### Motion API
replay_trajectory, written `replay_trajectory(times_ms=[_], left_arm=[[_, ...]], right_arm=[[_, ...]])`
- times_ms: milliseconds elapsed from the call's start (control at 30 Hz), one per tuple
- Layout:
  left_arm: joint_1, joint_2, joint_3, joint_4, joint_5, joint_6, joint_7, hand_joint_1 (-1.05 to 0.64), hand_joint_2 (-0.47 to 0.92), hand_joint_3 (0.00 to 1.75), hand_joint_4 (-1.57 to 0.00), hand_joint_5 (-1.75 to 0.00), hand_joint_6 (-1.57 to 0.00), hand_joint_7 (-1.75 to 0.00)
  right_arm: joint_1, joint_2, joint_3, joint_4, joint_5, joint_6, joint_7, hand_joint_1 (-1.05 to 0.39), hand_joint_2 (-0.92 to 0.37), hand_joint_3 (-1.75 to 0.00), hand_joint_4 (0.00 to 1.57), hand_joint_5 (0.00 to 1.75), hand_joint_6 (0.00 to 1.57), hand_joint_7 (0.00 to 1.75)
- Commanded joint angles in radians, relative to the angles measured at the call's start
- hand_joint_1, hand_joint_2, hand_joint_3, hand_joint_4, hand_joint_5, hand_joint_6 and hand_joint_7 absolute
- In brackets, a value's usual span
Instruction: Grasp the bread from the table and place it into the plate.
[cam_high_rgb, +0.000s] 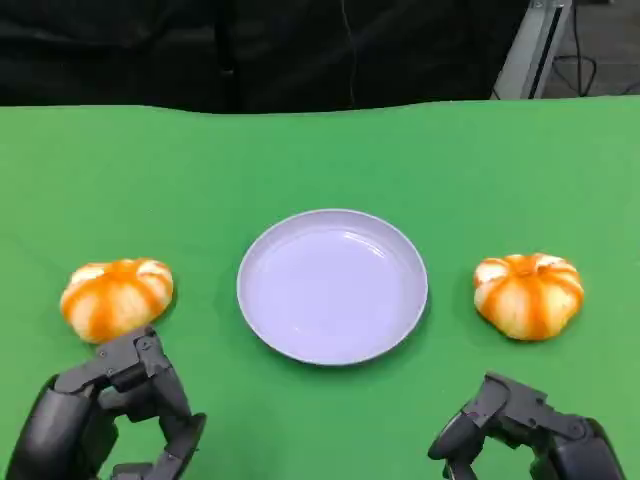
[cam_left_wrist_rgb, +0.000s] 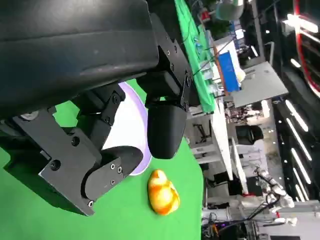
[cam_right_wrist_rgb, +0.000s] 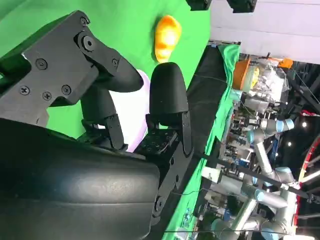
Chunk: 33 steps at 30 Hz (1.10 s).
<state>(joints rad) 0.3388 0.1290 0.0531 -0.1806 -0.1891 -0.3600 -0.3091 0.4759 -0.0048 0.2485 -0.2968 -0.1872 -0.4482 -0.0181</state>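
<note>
A round lilac plate (cam_high_rgb: 332, 285) lies empty in the middle of the green table. One orange-and-white striped bread bun (cam_high_rgb: 116, 297) sits to its left, another bread bun (cam_high_rgb: 528, 294) to its right. My left hand (cam_high_rgb: 110, 415) hovers just in front of the left bun, fingers closed and holding nothing. My right hand (cam_high_rgb: 530, 435) is low near the front edge, short of the right bun, also holding nothing. Past my left hand (cam_left_wrist_rgb: 100, 100), the left wrist view shows the plate (cam_left_wrist_rgb: 131, 122) and the far bun (cam_left_wrist_rgb: 162, 192). Beyond my right hand (cam_right_wrist_rgb: 100, 125) are the plate (cam_right_wrist_rgb: 134, 112) and the other bun (cam_right_wrist_rgb: 167, 37).
The green cloth (cam_high_rgb: 320, 160) covers the whole table, and its far edge meets a dark backdrop. A grey metal stand leg (cam_high_rgb: 530, 45) rises behind the back right corner. Other benches and robot arms stand far off in the wrist views.
</note>
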Motion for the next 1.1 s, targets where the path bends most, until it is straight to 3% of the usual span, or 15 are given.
replay_trajectory(times_ms=[33,133,200,233,267,333,433,633,833,1100], left_arm=[[0.003,0.049,0.017,-0.068,0.032,0.124,0.017,-0.08,0.62,0.82,-0.58,-1.69,-0.58,-1.42],[-0.003,0.062,0.015,-0.107,0.037,0.208,0.019,-0.07,0.71,0.61,-0.49,-1.53,-0.54,-1.18],[-0.003,0.062,0.017,-0.118,0.038,0.230,0.019,-0.07,0.73,0.57,-0.49,-1.50,-0.54,-1.13],[-0.047,0.098,0.018,-0.104,0.108,0.238,0.028,-0.07,0.74,0.56,-0.49,-1.50,-0.54,-1.13],[-0.084,0.129,0.018,-0.095,0.171,0.252,0.036,-0.17,0.80,0.43,-0.34,-1.19,-0.40,-0.85],[-0.146,0.190,0.014,-0.085,0.299,0.287,0.050,-0.29,0.90,0.22,-0.28,-0.80,-0.40,-0.41],[-0.202,0.247,0.001,-0.070,0.409,0.319,0.054,-0.38,0.92,0.16,-0.16,-0.60,-0.33,-0.19],[-0.270,0.313,-0.035,-0.014,0.566,0.343,0.073,-0.51,0.92,0.09,-0.08,-0.41,-0.28,-0.05],[-0.363,0.372,-0.123,0.104,0.822,0.323,0.180,-0.59,0.92,0.06,-0.04,-0.30,-0.24,0.00],[-0.545,0.342,-0.256,0.369,1.005,0.414,0.245,-0.59,0.92,0.03,0.00,-0.22,-0.18,0.00]], right_arm=[[0.002,-0.005,-0.005,0.001,0.005,-0.003,-0.005,-0.09,-0.34,-1.31,0.71,1.60,0.79,1.29],[0.001,-0.004,-0.004,0.002,0.010,-0.002,-0.004,-0.08,-0.35,-1.30,0.71,1.60,0.79,1.29],[0.001,-0.004,-0.004,0.002,0.010,-0.002,-0.004,-0.08,-0.35,-1.30,0.71,1.60,0.79,1.29],[0.002,-0.004,-0.004,0.002,0.009,-0.003,-0.004,-0.08,-0.35,-1.30,0.71,1.60,0.79,1.29],[0.003,-0.004,-0.005,0.003,0.008,-0.004,-0.005,-0.09,-0.35,-1.29,0.71,1.60,0.79,1.29],[0.002,-0.004,-0.004,0.003,0.007,-0.002,-0.005,-0.09,-0.37,-1.28,0.70,1.60,0.78,1.30],[-0.004,-0.004,-0.004,0.007,0.010,0.000,-0.005,-0.09,-0.38,-1.26,0.70,1.61,0.78,1.31],[-0.005,-0.005,-0.007,0.006,0.010,0.003,-0.004,-0.10,-0.37,-1.27,0.71,1.61,0.78,1.30],[-0.005,-0.007,-0.006,0.009,0.014,0.000,-0.003,-0.09,-0.36,-1.27,0.70,1.61,0.78,1.30],[0.003,-0.006,-0.003,-0.001,0.010,0.001,-0.005,-0.10,-0.37,-1.25,0.71,1.61,0.78,1.29]])
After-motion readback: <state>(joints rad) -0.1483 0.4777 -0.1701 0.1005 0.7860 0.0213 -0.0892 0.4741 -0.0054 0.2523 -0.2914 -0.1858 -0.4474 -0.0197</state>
